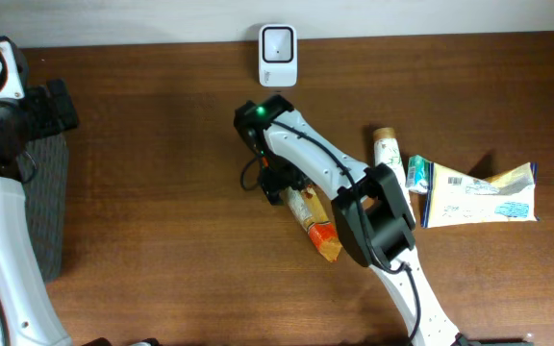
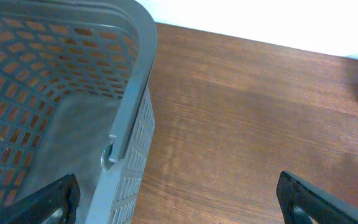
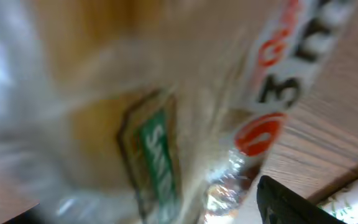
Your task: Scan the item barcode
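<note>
Snack packet (image 1: pixel 314 221), clear with an orange end, lies flat on the worktop (image 1: pixel 162 240) near the middle, well short of the white scanner (image 1: pixel 277 53) that stands at the far edge. The right claw (image 1: pixel 272 183) is at the packet's middle. In the right wrist view the packet fills the frame, blurred and very close, with one dark finger (image 3: pixel 291 202) showing beside it. Whether the jaws are closed on the wrapper or standing loose around it I cannot tell.

The left claw (image 2: pixel 179 205) hangs wide apart and empty over the corner of the grey basket (image 2: pixel 135 93) on the left side of the worktop.

By my reading the task is at an early stage: the packet is not lifted or facing the scanner, and no barcode on it can be made out here. What is left is to raise it, turn the code toward the scanner, and hold it there.

Counted: one scanner, one basket and two arms. There are four goods: the packet itself, and to its right a bottle (image 1: pixel 386 149), a small pouch (image 1: pixel 417 173) just beside the bottle, and a large bag (image 1: pixel 479 197).
</note>
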